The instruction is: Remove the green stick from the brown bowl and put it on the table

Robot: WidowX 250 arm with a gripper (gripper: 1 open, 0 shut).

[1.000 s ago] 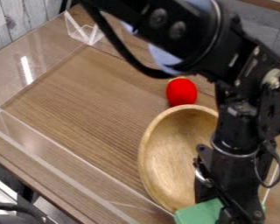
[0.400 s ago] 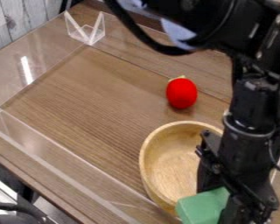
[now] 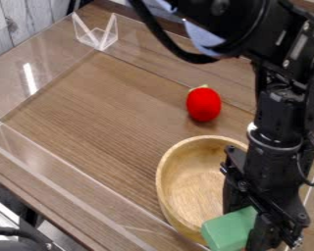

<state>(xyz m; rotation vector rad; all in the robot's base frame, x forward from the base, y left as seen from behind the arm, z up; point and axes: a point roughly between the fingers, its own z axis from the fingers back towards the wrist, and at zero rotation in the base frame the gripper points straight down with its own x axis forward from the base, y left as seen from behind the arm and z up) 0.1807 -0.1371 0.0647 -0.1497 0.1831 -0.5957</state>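
The green stick point(image 3: 230, 231) shows at the bottom edge as a mint-green block, just past the near rim of the brown bowl point(image 3: 188, 186). My gripper point(image 3: 261, 227) points straight down at the bowl's right side and is shut on the green stick, which juts left from the fingers. The black arm covers the bowl's right rim. The bowl's hollow looks empty. The table point(image 3: 107, 108) is brown wood grain.
A small red toy strawberry point(image 3: 203, 103) lies on the table just behind the bowl. Clear acrylic walls point(image 3: 42, 59) border the table on the left and back, with a clear bracket point(image 3: 97, 31) at the far corner. The table's front edge runs close to the bowl.
The arm has shifted right and slightly back over the last second, so more of the bowl shows. The green stick stays in the gripper and sits a little higher than before.
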